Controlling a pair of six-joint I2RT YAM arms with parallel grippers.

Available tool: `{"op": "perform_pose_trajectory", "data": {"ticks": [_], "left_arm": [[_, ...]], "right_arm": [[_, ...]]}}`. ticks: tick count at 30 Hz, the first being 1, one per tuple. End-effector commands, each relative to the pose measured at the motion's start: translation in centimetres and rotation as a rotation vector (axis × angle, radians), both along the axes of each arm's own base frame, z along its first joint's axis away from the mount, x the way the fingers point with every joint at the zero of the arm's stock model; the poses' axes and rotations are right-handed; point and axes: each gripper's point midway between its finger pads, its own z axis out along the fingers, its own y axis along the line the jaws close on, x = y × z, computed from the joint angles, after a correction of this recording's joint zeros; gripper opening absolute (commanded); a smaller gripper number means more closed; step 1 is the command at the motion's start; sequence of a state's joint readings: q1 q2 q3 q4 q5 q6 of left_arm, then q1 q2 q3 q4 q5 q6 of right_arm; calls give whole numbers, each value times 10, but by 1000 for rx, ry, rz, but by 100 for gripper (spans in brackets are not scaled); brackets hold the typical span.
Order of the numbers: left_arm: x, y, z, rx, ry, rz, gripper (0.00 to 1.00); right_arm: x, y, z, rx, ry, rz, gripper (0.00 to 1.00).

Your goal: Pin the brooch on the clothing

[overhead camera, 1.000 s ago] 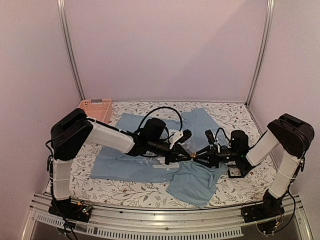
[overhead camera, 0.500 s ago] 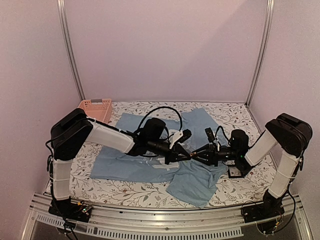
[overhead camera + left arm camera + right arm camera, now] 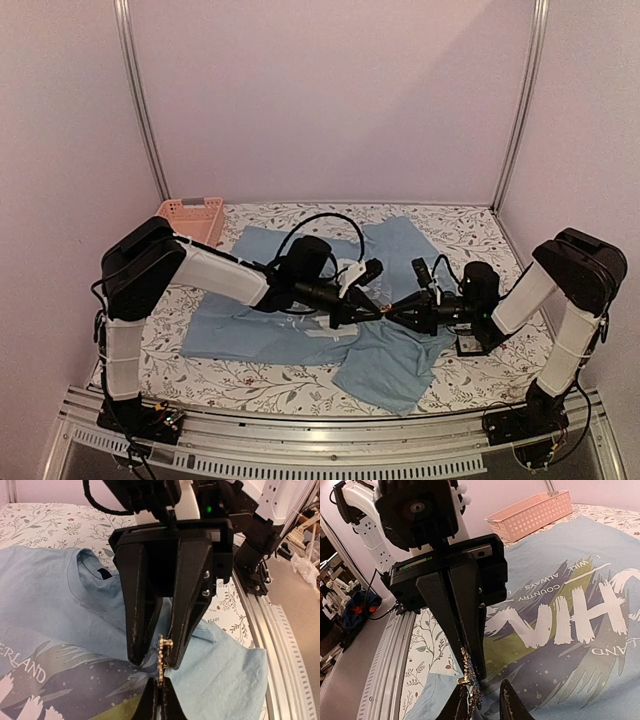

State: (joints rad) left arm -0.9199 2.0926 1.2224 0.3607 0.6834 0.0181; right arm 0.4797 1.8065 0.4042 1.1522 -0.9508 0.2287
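Note:
The light blue T-shirt (image 3: 262, 332) lies spread on the flowered table, its white print showing in the right wrist view (image 3: 580, 615) and its collar in the left wrist view (image 3: 75, 575). The tiny pale-gold brooch (image 3: 384, 312) hangs just above the shirt, where both grippers meet tip to tip. My left gripper (image 3: 160, 694) is shut on the brooch (image 3: 163, 655), edge-on. My right gripper (image 3: 483, 697) is nearly shut. Its jaws stand on either side of the brooch (image 3: 471, 672), which lies against its left finger (image 3: 461, 702).
A pink plastic basket (image 3: 192, 218) stands at the back left and also shows in the right wrist view (image 3: 530, 511). A small black open-frame box (image 3: 474, 343) sits under the right arm. The aluminium rail (image 3: 330, 440) runs along the near table edge.
The right gripper has shifted slightly around the meeting point and settled back. The left arm and the brooch have stayed in place.

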Motion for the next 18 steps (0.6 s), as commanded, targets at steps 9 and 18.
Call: {"op": "perform_pose_trajectory", "data": {"ticks": [9,18], "left_arm": [[-1,1,22,-34,-40,-14,0],[2,1,19,-24,-54,-2,0]], "right_arm": [[2,0,7,4,-14,-6,21],[-3,-5,10,8,-9,9,25]]}}
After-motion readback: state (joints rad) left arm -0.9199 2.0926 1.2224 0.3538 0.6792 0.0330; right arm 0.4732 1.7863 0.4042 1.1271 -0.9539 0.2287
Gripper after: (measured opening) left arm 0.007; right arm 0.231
